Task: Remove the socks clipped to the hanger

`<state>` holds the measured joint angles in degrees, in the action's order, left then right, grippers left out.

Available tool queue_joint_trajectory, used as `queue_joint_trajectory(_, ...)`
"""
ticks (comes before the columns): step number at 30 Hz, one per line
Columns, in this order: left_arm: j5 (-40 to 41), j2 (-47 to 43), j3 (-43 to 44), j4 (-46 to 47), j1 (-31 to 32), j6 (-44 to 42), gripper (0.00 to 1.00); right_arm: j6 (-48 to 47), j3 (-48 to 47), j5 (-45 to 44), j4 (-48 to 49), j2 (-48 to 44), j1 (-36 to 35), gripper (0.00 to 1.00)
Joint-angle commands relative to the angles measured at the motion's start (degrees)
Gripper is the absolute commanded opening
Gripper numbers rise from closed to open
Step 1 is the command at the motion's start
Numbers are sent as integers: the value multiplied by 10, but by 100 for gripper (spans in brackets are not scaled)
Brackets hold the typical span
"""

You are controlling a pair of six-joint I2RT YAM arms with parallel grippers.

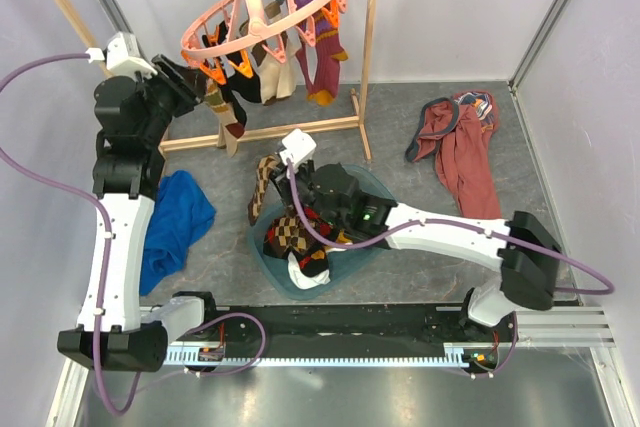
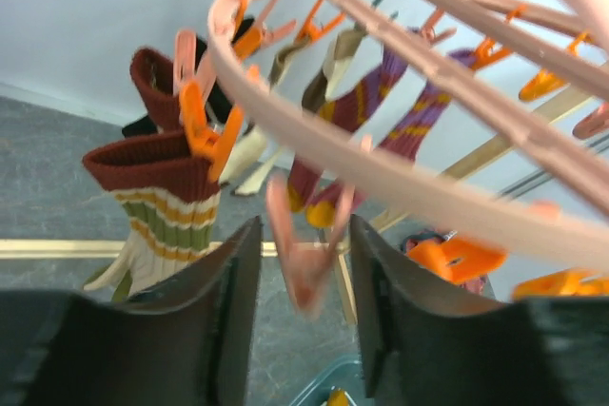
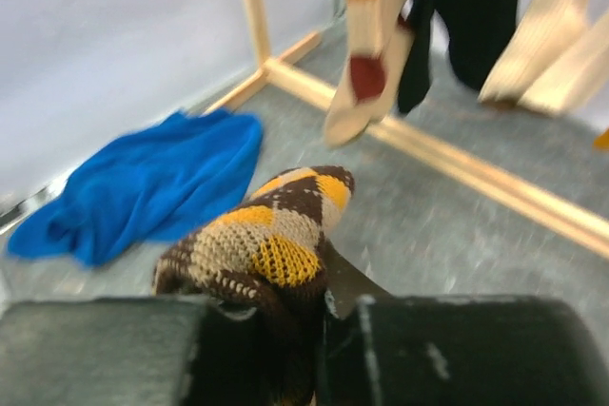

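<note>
**Desk:** Where's the hanger on your screens?

**Operator:** The hanger (image 1: 250,9) hangs by its hook from the top bar of the wooden rack (image 1: 368,47) at the far side of the table, and it sits tilted. On my left wrist view its ring (image 2: 400,178) sweeps across just above the claw.

**Desk:** And what's clipped to it?

**Operator:** Several socks (image 1: 262,72), though I can't get a firm count. I see a purple striped pair (image 1: 325,62) on the right and black and beige ones in the middle. Nearest my left arm is a sock with a maroon cuff (image 2: 157,187) and green and yellow bands, pinched by an orange clip (image 2: 205,125).

**Desk:** How's the left claw?

**Operator:** The left gripper (image 2: 303,235) is up at the ring with its jaws wide. A pink clip (image 2: 304,278) dangles between the fingers (image 2: 228,320). The clip is blurred, but I see a gap on each side of it, so nothing is gripped.

**Desk:** And the right?

**Operator:** The right gripper (image 3: 304,311) is clamped on an argyle sock (image 3: 266,244) in brown, beige and yellow, which bulges out from between the fingers. From overhead, that sock dangles by the far-left rim of the teal basin (image 1: 265,255).

**Desk:** Is anything in the basin?

**Operator:** Yes, another argyle piece (image 1: 295,232) and a white sock (image 1: 305,272) lie inside, partly hidden under my right arm.

**Desk:** What else is on the table?

**Operator:** There's a blue cloth (image 1: 175,222) crumpled beside my left arm, and a maroon garment (image 1: 460,147) off to the right, well apart from the rack.
</note>
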<state>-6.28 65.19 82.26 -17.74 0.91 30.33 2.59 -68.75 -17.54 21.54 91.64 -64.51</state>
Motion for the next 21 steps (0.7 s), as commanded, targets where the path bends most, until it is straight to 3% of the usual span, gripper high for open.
queue_joint_trajectory(1,0,-48,-38,4,-2,-27,55,73,38,41,-97,-54,2,20)
queue_joint_trajectory(7,8,-117,-104,-10,-1,-32,80,94,67,2,-191,-104,2,22)
queue_joint_trajectory(11,18,-173,-167,-14,-1,-21,83,130,116,-45,-215,-148,3,33)
queue_joint_trajectory(16,-93,-245,-280,-5,0,-4,84,142,163,-103,-215,-154,9,48)
queue_joint_trajectory(17,-103,-255,-296,-3,0,-4,84,142,163,-118,-238,-148,10,52)
queue_joint_trajectory(19,-123,-281,-331,4,0,-7,84,148,158,-130,-256,-141,11,75)
queue_joint_trajectory(20,-128,-288,-340,5,1,-11,84,153,146,-140,-279,-135,11,93)
queue_joint_trajectory(21,-146,-291,-356,7,1,-15,84,158,139,-156,-292,-133,11,98)
